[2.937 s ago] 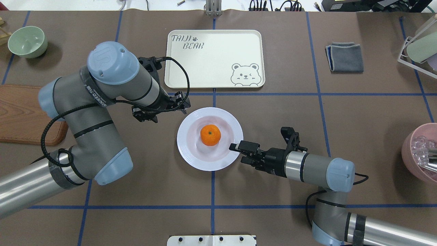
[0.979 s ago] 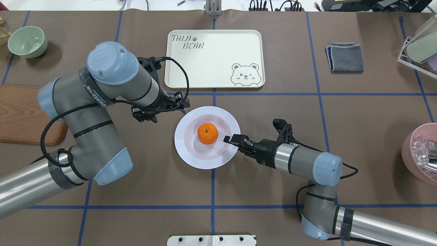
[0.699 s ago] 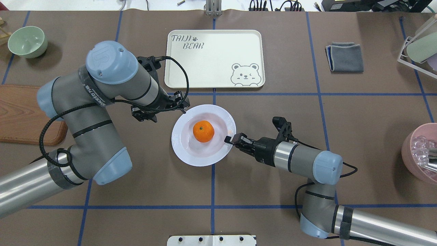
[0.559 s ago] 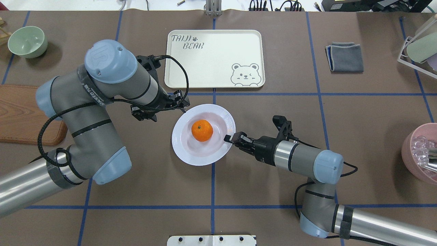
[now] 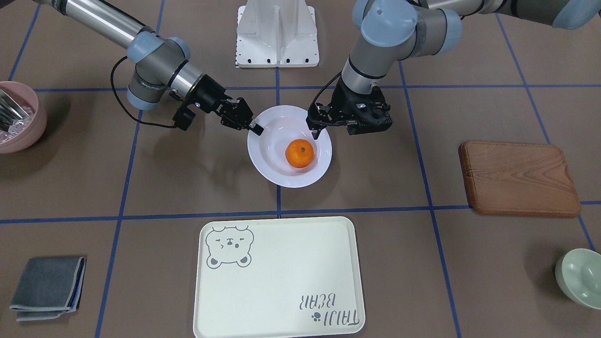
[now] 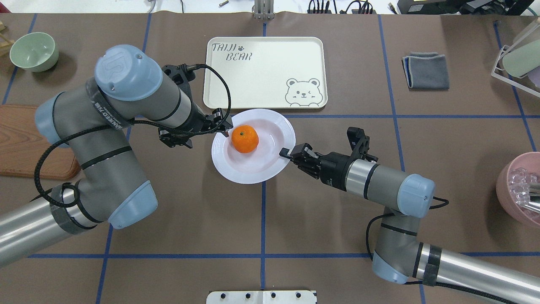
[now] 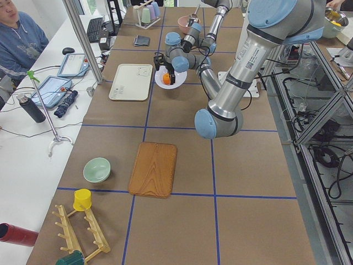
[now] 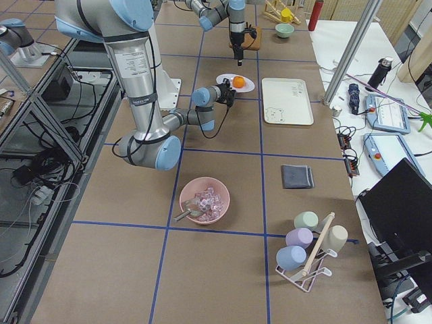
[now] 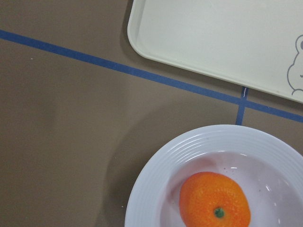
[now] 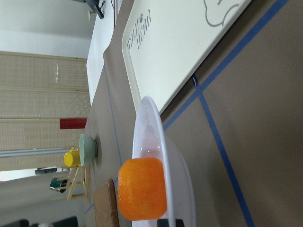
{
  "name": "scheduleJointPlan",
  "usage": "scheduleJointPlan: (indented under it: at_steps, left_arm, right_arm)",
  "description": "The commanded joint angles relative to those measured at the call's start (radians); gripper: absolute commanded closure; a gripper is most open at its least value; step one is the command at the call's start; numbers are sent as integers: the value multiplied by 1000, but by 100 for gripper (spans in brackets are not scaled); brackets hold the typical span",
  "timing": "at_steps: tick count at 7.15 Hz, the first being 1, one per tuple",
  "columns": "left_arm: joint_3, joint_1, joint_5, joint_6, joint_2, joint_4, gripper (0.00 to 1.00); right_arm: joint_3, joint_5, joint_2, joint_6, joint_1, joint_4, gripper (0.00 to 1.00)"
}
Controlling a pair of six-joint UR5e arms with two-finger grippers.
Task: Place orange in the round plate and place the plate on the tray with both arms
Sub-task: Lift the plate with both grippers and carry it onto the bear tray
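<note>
over the middle of the table (image 6: 190, 219), seen from overhead, the round plate (image 6: 253, 169) hangs between my two arms, clear of the surface judging by the shadow under it. the orange (image 6: 244, 139) already sits inside it, off centre toward the plate's 10 o'clock. the right gripper (image 6: 286, 153) comes in low from 4 o'clock, and its jaws are clenched on the rim at about 3 o'clock. the left gripper (image 6: 225, 128) points down at the rim near 9 o'clock. its jaws are wide open, not holding the rim. the tray (image 6: 270, 71) lies flat at 12 o'clock from the plate, bare, its near edge just beyond the plate's far rim.

my main worry is the fruit. it is round and loose on glossy white, and it rests near the left side, so i judge the plate may be tipped that way. any uneven lift could roll it over the rim. the only grip is a thin pinch on a slick ridged edge. if the arms drift apart or together during the carry, one side could slip free and drop the plate. setting down half on the tray's raised lip would leave it tilted.
</note>
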State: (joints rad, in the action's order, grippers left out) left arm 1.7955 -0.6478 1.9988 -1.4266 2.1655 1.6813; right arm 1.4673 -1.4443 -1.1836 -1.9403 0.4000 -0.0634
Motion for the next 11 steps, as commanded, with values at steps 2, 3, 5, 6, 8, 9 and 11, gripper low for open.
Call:
scheduleJointPlan:
  at_steps: [2, 3, 5, 6, 8, 9, 11]
  left_arm:
    - [2, -1, 0, 0, -3, 0, 2]
    - [10, -1, 0, 0, -3, -6, 2]
    - [21, -1, -2, 0, -3, -18, 2]
    - [19, 2, -3, -2, -4, -18, 2]
    - [15, 5, -3, -2, -3, -18, 2]
    - [13, 8, -5, -2, -3, -18, 2]
    - [13, 8, -5, -2, -3, -18, 2]
  right_arm:
    - [-191, 261, 161, -213, 32, -54, 100]
    - [-238, 304, 224, -324, 67, -166, 100]
    - [-340, 323, 354, -426, 112, -419, 100]
    - [-404, 335, 387, -454, 112, -423, 100]
    - [-455, 334, 421, -456, 112, -426, 100]
    - [-440, 334, 423, -454, 111, -428, 1]
    - [-333, 321, 362, -436, 106, -429, 0]
